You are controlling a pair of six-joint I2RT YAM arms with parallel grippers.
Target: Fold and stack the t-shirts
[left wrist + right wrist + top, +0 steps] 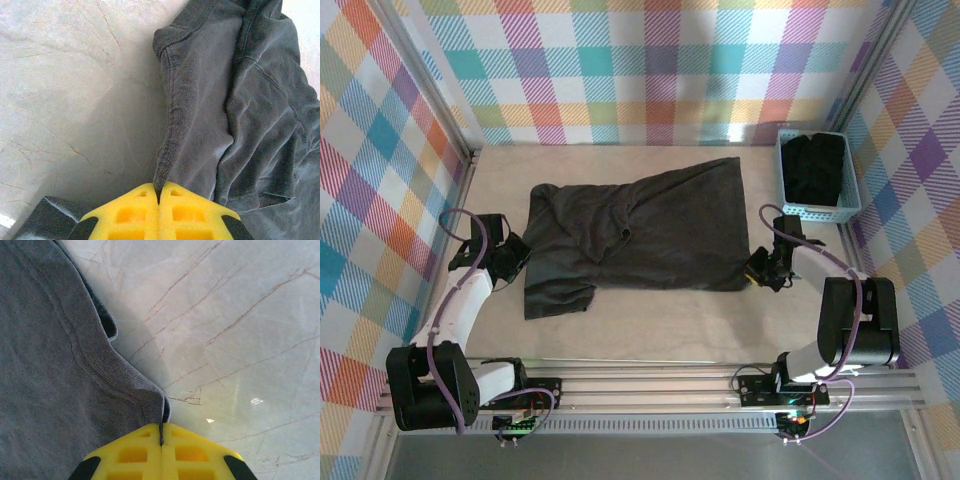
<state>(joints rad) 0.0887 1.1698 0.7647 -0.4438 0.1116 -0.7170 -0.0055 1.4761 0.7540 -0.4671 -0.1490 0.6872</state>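
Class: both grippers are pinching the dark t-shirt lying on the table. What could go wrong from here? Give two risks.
1. The left gripper and the right gripper each pinch only a thin edge of the t-shirt, so the fabric might slip out when it is lifted.
2. The t-shirt is bunched and wrinkled near its left end, so a fold made from here could come out crooked.

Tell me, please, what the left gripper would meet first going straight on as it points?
The t-shirt: the left gripper is shut on its edge, and more of that fabric lies straight ahead, though depth is unclear.
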